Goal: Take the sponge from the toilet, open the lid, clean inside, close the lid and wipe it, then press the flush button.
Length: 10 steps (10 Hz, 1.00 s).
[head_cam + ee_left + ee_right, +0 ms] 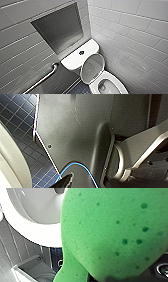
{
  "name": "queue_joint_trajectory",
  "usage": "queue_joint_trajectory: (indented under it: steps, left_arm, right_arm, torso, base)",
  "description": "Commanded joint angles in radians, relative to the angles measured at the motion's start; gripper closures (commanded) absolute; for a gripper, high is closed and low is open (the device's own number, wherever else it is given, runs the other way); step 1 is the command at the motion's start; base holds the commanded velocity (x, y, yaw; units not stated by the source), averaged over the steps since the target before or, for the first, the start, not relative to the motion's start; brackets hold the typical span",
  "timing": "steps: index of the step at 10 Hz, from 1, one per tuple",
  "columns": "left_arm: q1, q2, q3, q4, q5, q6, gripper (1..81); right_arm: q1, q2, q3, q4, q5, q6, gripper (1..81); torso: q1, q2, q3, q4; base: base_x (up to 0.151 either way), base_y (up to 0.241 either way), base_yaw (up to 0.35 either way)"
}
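Closest to us, the sponge (117,230) is sitting right up against the right wrist camera, bright green and pitted. The right gripper (97,279) is clamping it, though the pad is hiding most of the claw. Just beyond the sponge, the white bowl of the toilet (37,210) is curving underneath, so the pad is hanging above the bowl's rim and not touching it.

The left gripper (64,181) is showing as one dark tip beside a blue cable (82,166), close to our own grey body panel (75,131). We cannot tell whether that claw is wide or narrow. Past it, the dark blue tiled floor (20,124) is lying below.

From the head camera we are looking down on the open bowl. The lid (92,68) is standing raised and leaning back toward the tank (75,58). The flush button (81,52) is sitting in the middle of the tank top. To the left, a metal grab bar (45,77) is running along the grey wall. Farther back, a recessed niche (60,27) is opening above the tank, and white wall tiles (135,32) are rising on the right.
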Motion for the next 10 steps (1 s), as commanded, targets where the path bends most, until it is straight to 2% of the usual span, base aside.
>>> queue_joint_trajectory:
  steps: [1,3,5,7,10]
  left_arm:
    - [0.007,-0.022,-0.009,0.004,0.076,0.0,1.0]
    - [0.006,-0.019,-0.009,0.004,0.077,-0.001,1.0]
    - [0.006,-0.025,-0.009,-0.001,0.077,-0.001,1.0]
    - [0.006,-0.028,-0.009,-0.003,0.077,-0.001,1.0]
    - [0.006,-0.031,-0.009,-0.006,0.077,-0.003,1.0]
  right_arm:
    - [0.271,-0.045,0.045,-0.045,-0.198,-0.005,81.1]
    - [0.394,0.067,-0.092,-0.079,-0.322,-0.005,81.1]
    - [0.466,0.243,-0.28,-0.147,-0.443,-0.003,81.1]
    - [0.529,0.367,-0.433,-0.189,-0.479,-0.003,81.1]
    - [0.617,0.454,-0.518,-0.226,-0.484,0.0,81.1]
  torso:
    - [0.0,0.0,0.0,0.0]
    - [0.0,0.0,0.0,0.0]
    - [0.0,0.0,0.0,0.0]
    - [0.0,0.0,0.0,0.0]
    - [0.0,0.0,0.0,0.0]
  base:
    - [0.0,0.0,0.0]
    - [0.0,0.0,0.0]
    - [0.0,0.0,0.0]
    - [0.0,0.0,0.0]
    - [0.0,0.0,0.0]
